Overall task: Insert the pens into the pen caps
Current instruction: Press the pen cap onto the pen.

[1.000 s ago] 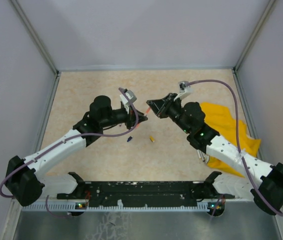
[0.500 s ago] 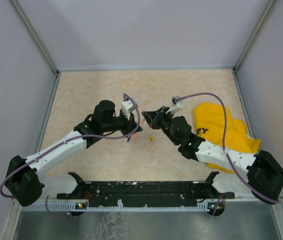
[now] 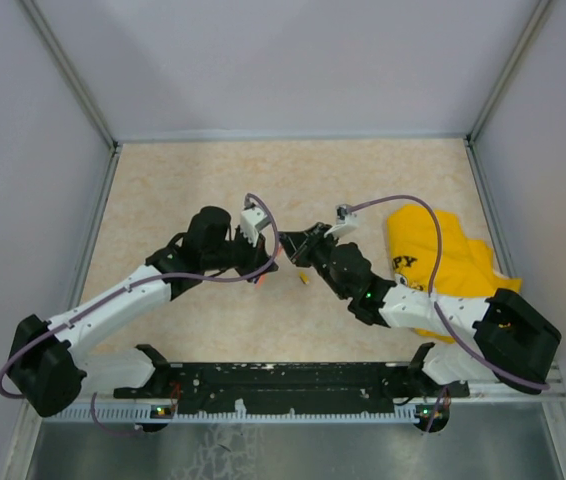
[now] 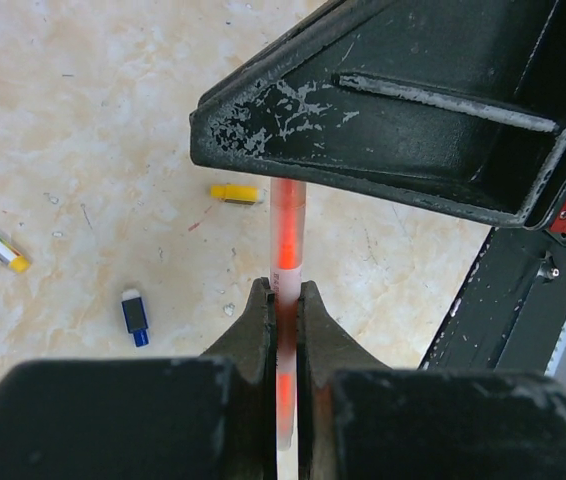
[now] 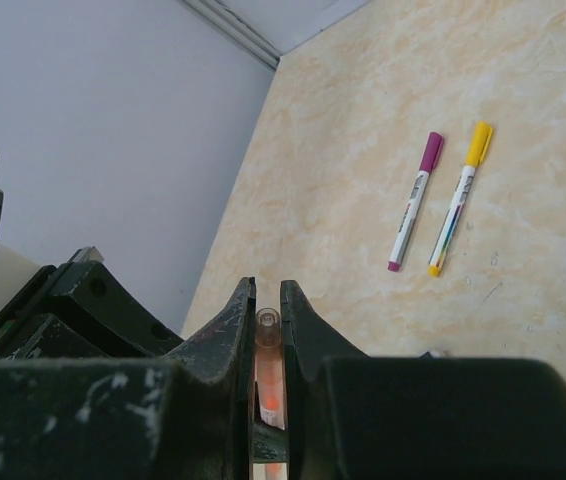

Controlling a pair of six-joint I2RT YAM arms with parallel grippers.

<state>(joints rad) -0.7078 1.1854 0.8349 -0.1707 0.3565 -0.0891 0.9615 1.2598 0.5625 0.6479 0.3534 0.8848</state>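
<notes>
Capping is underway: left tool [image 4: 285,292] is clenching the orange pen [image 4: 288,220], right tool [image 5: 266,295] is gripping an orange cap [image 5: 268,380]; next probably calls for a straight, aligned push.

This is a robotics lab test cell. A beige marbled tabletop [image 3: 193,180] is boxed in on the left, right and far sides by plain pale walls [image 3: 293,60] joined with metal corner posts [image 3: 68,72]. A white-and-black left arm [image 3: 113,300] and right arm [image 3: 418,305] stand on a black rail [image 3: 283,378] at the near edge, with purple cables [image 3: 404,198] looping along them.
</notes>
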